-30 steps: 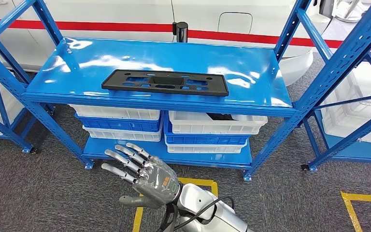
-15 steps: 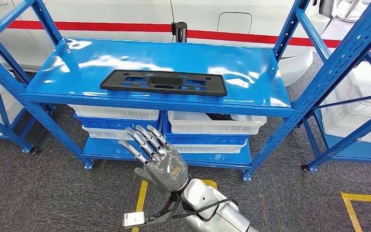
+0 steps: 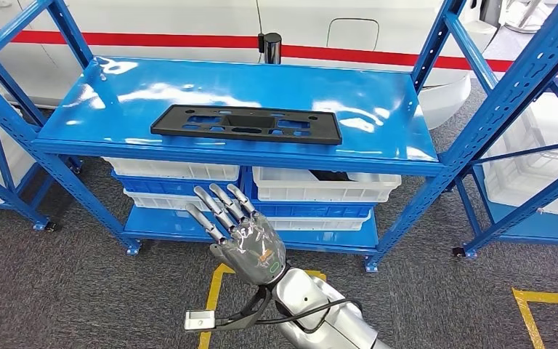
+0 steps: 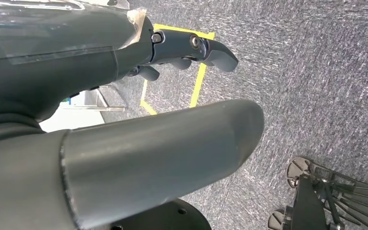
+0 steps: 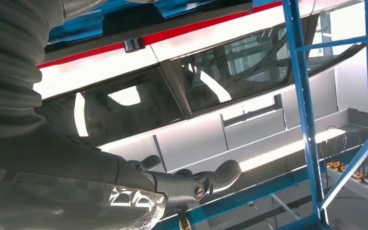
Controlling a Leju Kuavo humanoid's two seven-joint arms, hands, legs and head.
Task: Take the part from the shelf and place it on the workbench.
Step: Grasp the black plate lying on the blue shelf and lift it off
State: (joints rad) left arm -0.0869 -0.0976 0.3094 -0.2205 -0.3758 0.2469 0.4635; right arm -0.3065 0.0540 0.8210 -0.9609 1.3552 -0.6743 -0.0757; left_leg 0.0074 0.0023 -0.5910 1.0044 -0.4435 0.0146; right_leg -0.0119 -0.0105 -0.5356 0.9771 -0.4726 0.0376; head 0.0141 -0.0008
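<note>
Part (image 3: 246, 123) lies flat on shelf (image 3: 378, 102); right robot hand (image 3: 243, 236) below, fingers spread, empty.

Bright, even overhead light fills the head view, which is sharp from edge to edge. White glare patches sit on the glossy blue shelf top (image 3: 247, 94), strongest at its upper left and right of centre, and the matte black part (image 3: 245, 123) stays readable against them. Straight shelf posts lean outward toward the frame's sides. Shadows under the rack are soft. In the left wrist view the near thumb (image 4: 163, 158) is a smooth, soft-focus mass while the carpet behind is crisp. The right wrist view is contrasty, with blown-out white bands across its middle.
</note>
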